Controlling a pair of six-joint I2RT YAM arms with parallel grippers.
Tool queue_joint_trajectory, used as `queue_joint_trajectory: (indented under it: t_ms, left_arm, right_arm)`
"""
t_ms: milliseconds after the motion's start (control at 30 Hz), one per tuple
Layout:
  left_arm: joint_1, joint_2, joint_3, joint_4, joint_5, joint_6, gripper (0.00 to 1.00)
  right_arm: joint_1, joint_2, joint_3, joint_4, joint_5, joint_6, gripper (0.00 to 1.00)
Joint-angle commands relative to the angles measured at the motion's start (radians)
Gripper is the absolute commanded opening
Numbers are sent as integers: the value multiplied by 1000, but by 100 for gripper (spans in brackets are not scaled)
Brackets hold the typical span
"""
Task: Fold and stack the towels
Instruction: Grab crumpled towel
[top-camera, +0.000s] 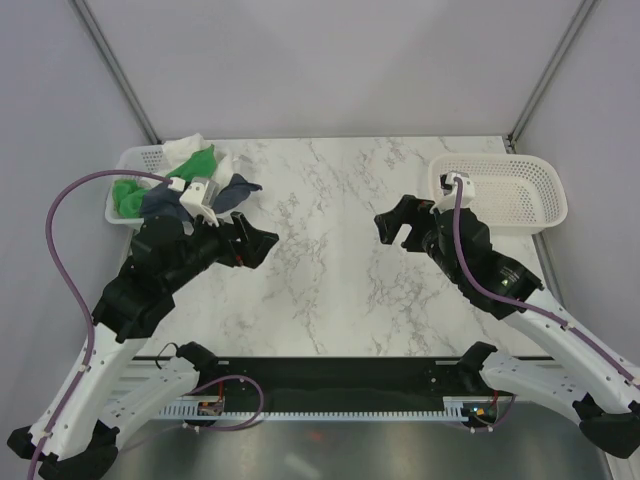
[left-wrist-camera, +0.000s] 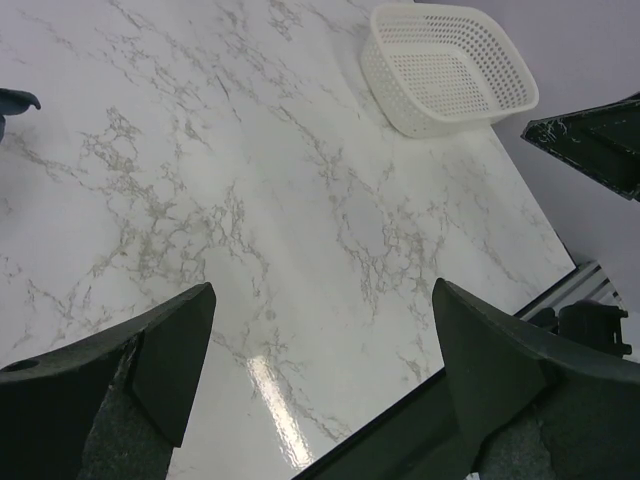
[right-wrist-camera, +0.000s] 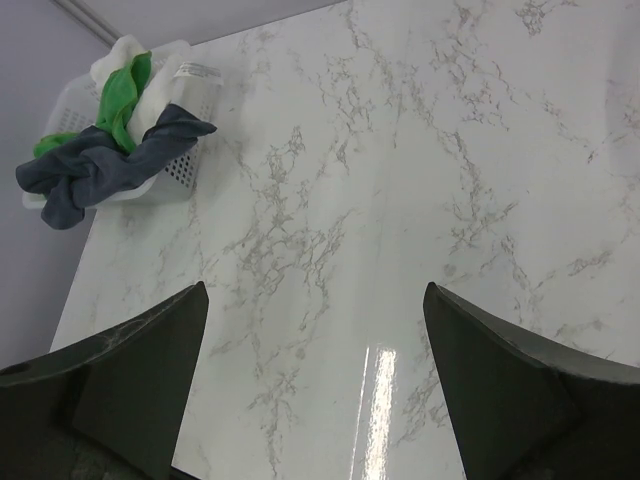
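Towels (right-wrist-camera: 110, 150) heaped in left basket (top-camera: 140, 156). Left end effector (top-camera: 256, 243) and right end effector (top-camera: 395, 223) released, empty. I should pinch overhanging navy towel (right-wrist-camera: 100, 172) edge, lift slowly.

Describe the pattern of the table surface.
Table: white marble with grey veins; left wrist view.

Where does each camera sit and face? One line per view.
Top external: above, behind the bases, looking down on the table; both arms, left fingers, right fingers show.
Left wrist: on the left arm, facing the empty basket; own fingers below.
Right wrist: on the right arm, facing the full basket of towels; own fingers below.
Shared: top and right wrist show the towels.
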Motion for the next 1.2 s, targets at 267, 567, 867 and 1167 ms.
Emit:
queue_joint_trajectory:
  t_ms: [267,567,867,1167]
  left_arm:
    - [3,115,6,60,-288,82,98]
    - [279,637,291,46,-580,219,85]
    - [461,989,371,167,-442,263,76]
    - [517,1112,480,198,-332,334,69]
  right_arm:
    - [1,-25,14,6,24,10,98]
    - [1,-63,-29,32,-17,-39,98]
    - [3,-100,-75,81,-84,-36,98]
    - [1,-80,-106,90,-80,-77,98]
